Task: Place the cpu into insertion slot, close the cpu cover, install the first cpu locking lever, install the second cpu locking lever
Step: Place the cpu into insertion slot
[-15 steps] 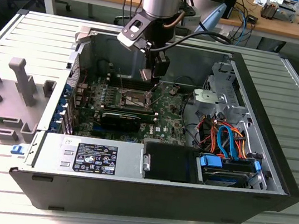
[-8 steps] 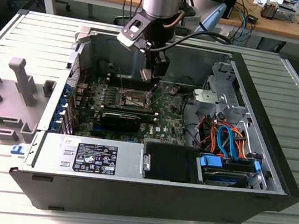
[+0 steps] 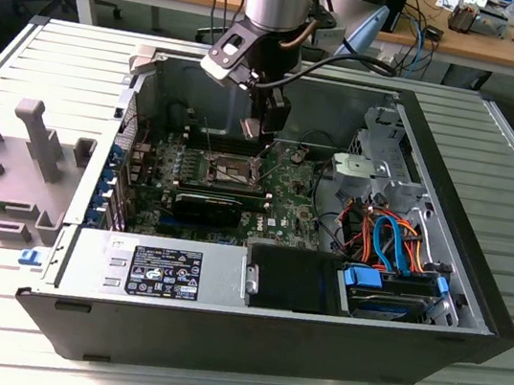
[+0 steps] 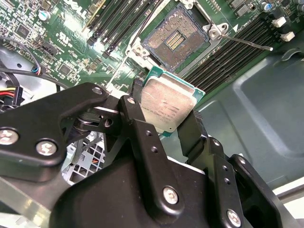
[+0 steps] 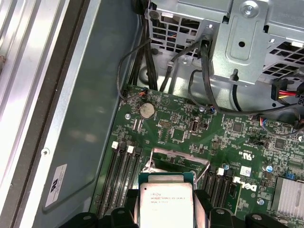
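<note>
My gripper (image 4: 164, 127) is shut on the cpu (image 4: 168, 105), a small square chip with a dull silver top and green edge, gripped by two opposite sides between black fingers (image 4: 137, 118). In the exterior view the gripper (image 3: 264, 132) hangs inside the open computer case, just above the motherboard and slightly past the insertion slot (image 3: 226, 167). The slot (image 4: 175, 40) lies uncovered, its dark contact field showing. The cpu cover (image 5: 180, 160) stands raised as a thin silver frame beyond the held cpu (image 5: 166, 202). A locking lever (image 4: 247, 43) sticks out, unlatched, beside the slot.
Long black memory slots (image 4: 118, 28) flank the socket. A metal drive cage (image 5: 247, 38) with cables (image 3: 390, 240) fills the exterior view's right of the case. A black heatsink block (image 3: 206, 207) and power supply (image 3: 163, 270) sit at the near side. A grey fixture (image 3: 35, 155) lies outside.
</note>
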